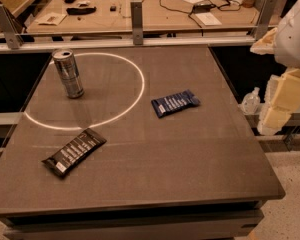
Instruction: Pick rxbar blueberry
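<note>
The small, flat, dark-blue-wrapped rxbar blueberry (175,103) lies on the dark grey counter (190,179), a little right of centre, just outside a white painted ring (142,84). The robot's cream-coloured gripper (281,101) hangs beyond the counter's right edge, well apart from the bar, and it is open. A silver can (68,74) stands toward the far left corner, and a longer black-wrapped bar (75,152) lies nearer the front left.

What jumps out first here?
A bright white ring on the dark table, an upright silver can inside its left part. The blue rxbar blueberry lies just right of the ring, a black bar front left. The end effector hangs beyond the table's right edge.
</note>
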Controlling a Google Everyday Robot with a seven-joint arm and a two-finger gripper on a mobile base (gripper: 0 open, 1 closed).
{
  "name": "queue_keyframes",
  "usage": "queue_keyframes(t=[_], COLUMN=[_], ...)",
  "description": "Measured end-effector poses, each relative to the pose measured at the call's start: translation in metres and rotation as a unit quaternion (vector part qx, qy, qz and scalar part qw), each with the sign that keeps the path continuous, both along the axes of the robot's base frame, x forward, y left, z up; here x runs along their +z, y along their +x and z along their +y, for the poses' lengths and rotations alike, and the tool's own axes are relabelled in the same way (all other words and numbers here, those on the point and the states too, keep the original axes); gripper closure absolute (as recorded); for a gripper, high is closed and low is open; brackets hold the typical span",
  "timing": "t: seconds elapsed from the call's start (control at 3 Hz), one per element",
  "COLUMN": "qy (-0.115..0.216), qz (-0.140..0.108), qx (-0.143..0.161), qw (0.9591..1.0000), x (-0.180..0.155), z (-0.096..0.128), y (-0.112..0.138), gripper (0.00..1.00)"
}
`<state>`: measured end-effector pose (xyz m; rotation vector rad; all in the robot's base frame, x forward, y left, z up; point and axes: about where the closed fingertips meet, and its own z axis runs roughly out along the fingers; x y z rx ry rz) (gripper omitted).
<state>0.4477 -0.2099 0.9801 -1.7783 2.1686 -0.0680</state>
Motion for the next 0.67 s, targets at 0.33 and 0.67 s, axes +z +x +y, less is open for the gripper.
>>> queue_keyframes(t=[0.33, 0.67], qy=[0.013, 0.009], qz=[0.004, 0.022], qx=[0.051, 0.061], qw=[0.9986, 0.9978], x=[-0.006, -0.024], z=[0.019, 0.027], y=[0.016, 0.034], gripper=[0.0, 0.0])
